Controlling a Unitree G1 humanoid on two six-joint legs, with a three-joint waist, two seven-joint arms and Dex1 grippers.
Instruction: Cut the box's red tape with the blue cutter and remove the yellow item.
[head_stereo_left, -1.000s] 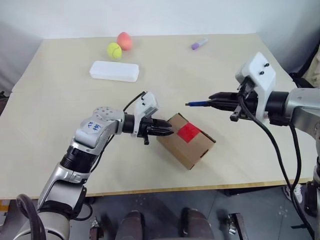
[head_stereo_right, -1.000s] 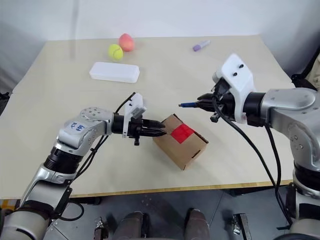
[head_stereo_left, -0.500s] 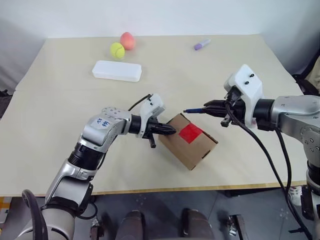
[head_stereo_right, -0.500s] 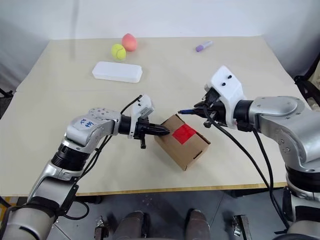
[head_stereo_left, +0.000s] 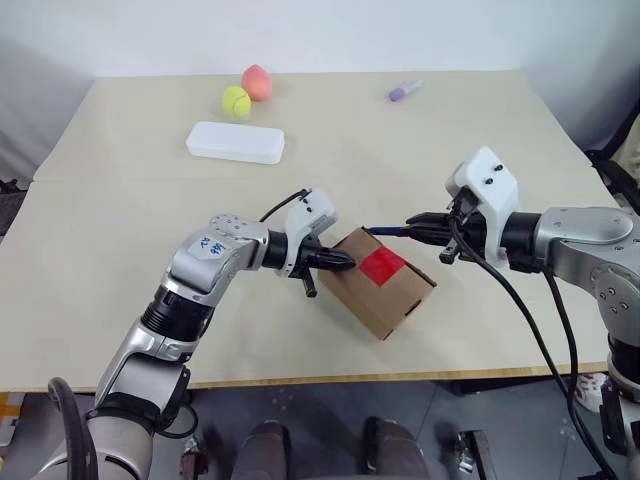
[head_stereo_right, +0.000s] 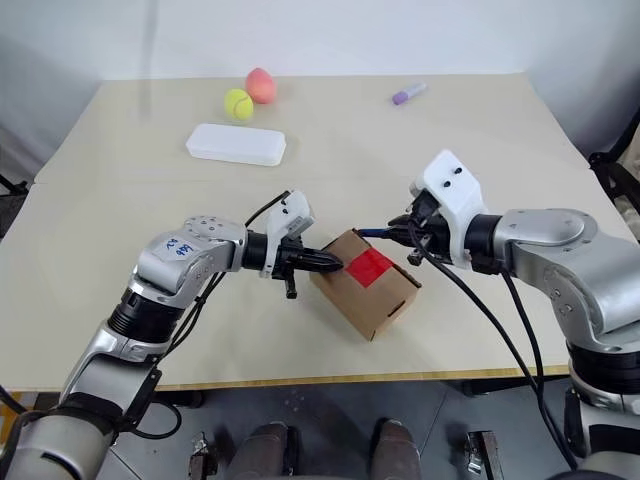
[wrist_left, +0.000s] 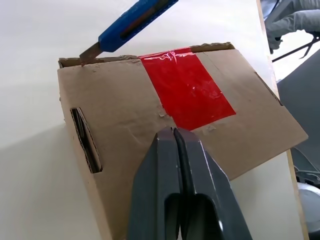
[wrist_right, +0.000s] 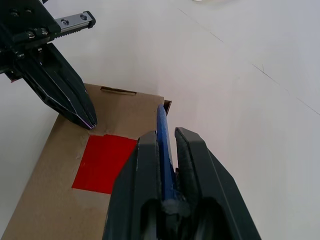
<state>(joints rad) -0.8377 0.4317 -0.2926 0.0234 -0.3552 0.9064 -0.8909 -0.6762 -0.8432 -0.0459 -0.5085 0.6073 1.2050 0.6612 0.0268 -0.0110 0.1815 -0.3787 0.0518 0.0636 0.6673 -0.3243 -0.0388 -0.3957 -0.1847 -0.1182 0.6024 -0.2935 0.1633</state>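
Note:
The brown box (head_stereo_left: 385, 290) lies at an angle near the table's front, with the red tape (head_stereo_left: 380, 265) across its top flap. My left gripper (head_stereo_left: 347, 263) is shut, its tips resting on the box's top just beside the tape (wrist_left: 187, 87). My right gripper (head_stereo_left: 410, 227) is shut on the blue cutter (head_stereo_left: 386, 231), and the fingers (wrist_right: 200, 165) clamp its handle. The cutter (wrist_left: 132, 25) reaches over the box's far edge, its blade tip at the cardboard rim. The yellow item is in plain view.
A flat white case (head_stereo_left: 235, 142) lies at the back left. Behind it sit a yellow-green tennis ball (head_stereo_left: 234, 99) and a pink-orange ball (head_stereo_left: 257, 81). A purple marker (head_stereo_left: 404, 92) is at the back right. The table's front edge runs just below the box.
My right gripper has come down and toward the box, bringing the cutter's tip to its far edge. My left gripper's fingers have closed; it stays at the box's top.

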